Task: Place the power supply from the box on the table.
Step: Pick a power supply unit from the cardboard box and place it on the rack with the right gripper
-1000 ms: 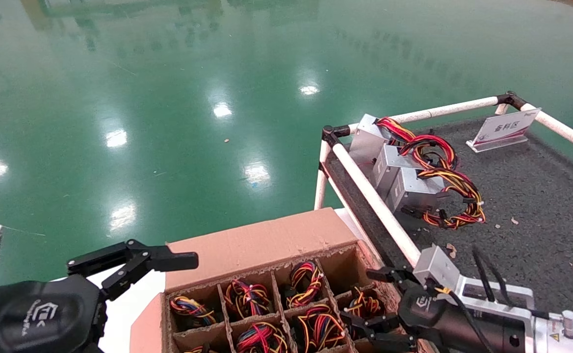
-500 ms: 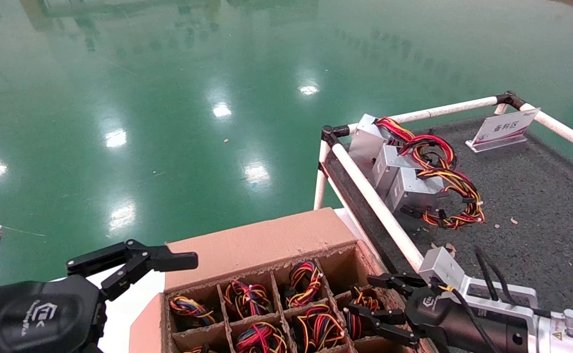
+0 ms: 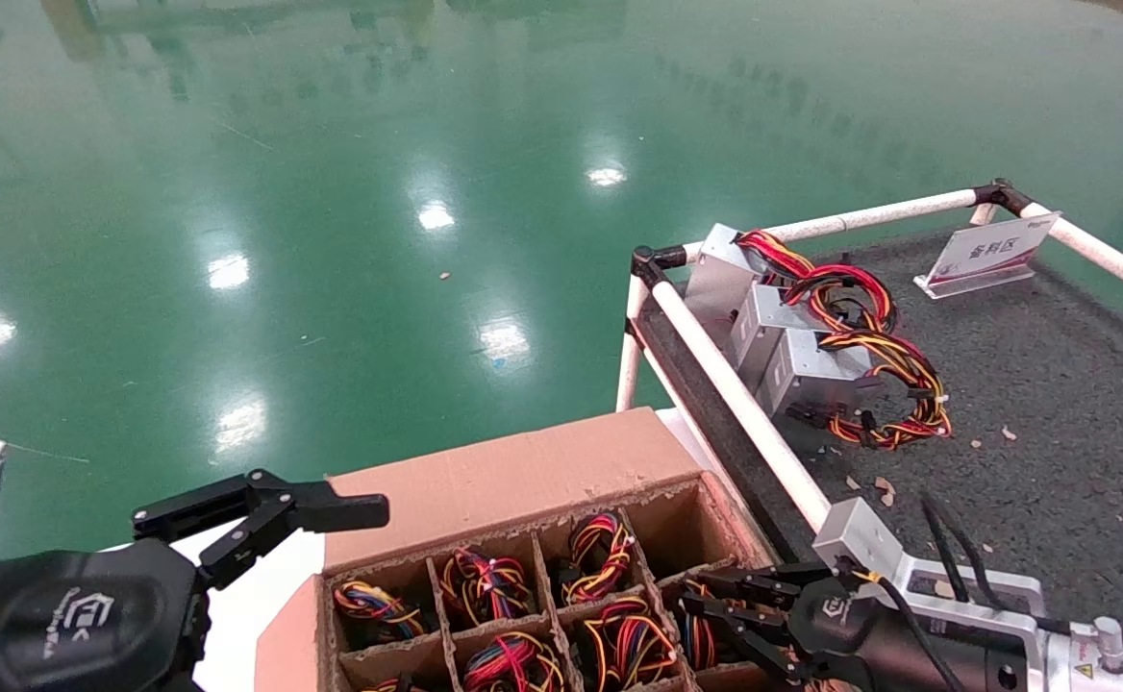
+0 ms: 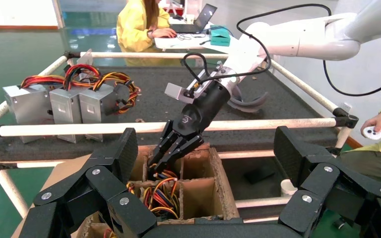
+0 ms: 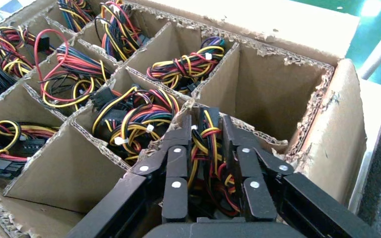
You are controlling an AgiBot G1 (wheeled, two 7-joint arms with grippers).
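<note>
The box [image 3: 504, 471] is a brown carton with a cardboard grid, at the lower middle of the head view. My right gripper [image 3: 706, 601] reaches down into a cell on the box's table side. Its fingers [image 5: 176, 163] are pressed on a red, yellow and orange wire bundle of the power supply [image 5: 206, 148]; the metal body is hidden down in the cell. The cell beyond it [image 5: 273, 94] is bare cardboard. My left gripper [image 3: 321, 533] hangs open, left of the box and holding nothing. The table [image 3: 1052, 384] is dark grey felt on the right.
Three silver units with red-yellow wires [image 3: 792, 356] lie at the table's far left corner, behind the white pipe rail [image 3: 735, 394]. A white sign card [image 3: 989, 252] stands at the back. Other cells hold wire bundles [image 5: 69, 74]. Green floor lies beyond.
My right gripper has moved down into the cell, and its fingers have closed in on the wire bundle. The left arm has not moved.
</note>
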